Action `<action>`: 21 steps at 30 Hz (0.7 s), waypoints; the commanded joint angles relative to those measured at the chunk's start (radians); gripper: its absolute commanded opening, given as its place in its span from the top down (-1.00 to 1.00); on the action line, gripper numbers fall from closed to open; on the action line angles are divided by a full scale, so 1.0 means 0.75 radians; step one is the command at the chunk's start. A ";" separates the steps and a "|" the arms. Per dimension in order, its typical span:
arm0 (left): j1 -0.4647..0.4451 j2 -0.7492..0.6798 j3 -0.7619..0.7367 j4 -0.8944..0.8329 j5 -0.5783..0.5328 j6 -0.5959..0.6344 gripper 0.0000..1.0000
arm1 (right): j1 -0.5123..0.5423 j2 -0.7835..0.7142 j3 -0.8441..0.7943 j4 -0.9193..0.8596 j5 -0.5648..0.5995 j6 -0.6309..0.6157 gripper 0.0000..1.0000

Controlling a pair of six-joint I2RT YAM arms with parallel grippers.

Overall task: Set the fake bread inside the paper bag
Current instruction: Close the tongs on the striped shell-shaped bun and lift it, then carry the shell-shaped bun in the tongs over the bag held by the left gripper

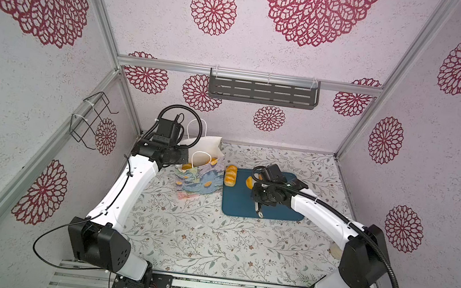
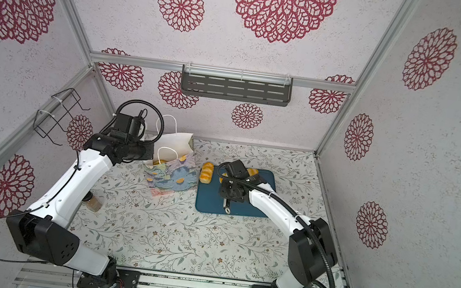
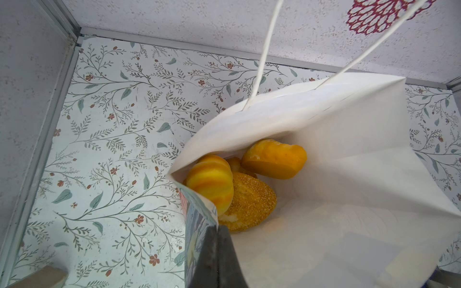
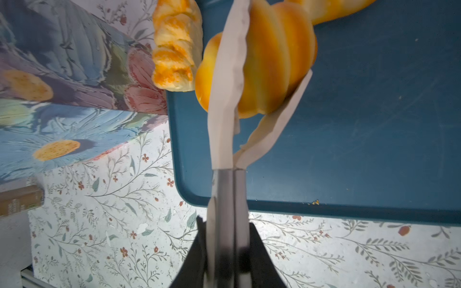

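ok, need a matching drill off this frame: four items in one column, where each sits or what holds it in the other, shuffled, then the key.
Items:
1. seeded bun
2. twisted loaf
3. tongs
4. rim of the paper bag

Places:
A. pinched by the left tool
B. held by the right tool, closed on a striped roll over the teal tray
C. down inside the bag
D. at the tray's edge nearest the bag

Pairs: 1-C, 2-D, 3-B, 4-A.

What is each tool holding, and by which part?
Left tool pinches the paper bag's rim; right tool squeezes the tongs' handles, whose tips clamp a striped roll.
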 commanded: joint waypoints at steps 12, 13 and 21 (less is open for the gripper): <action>-0.019 -0.008 -0.015 -0.005 -0.026 0.002 1.00 | -0.002 -0.226 -0.076 0.237 -0.054 -0.015 0.81; -0.020 -0.009 -0.014 -0.003 -0.017 0.001 1.00 | -0.004 -0.233 -0.087 0.252 -0.054 -0.012 0.81; -0.022 -0.020 -0.017 -0.005 -0.040 0.004 1.00 | -0.004 -0.225 -0.035 0.307 -0.062 -0.067 0.85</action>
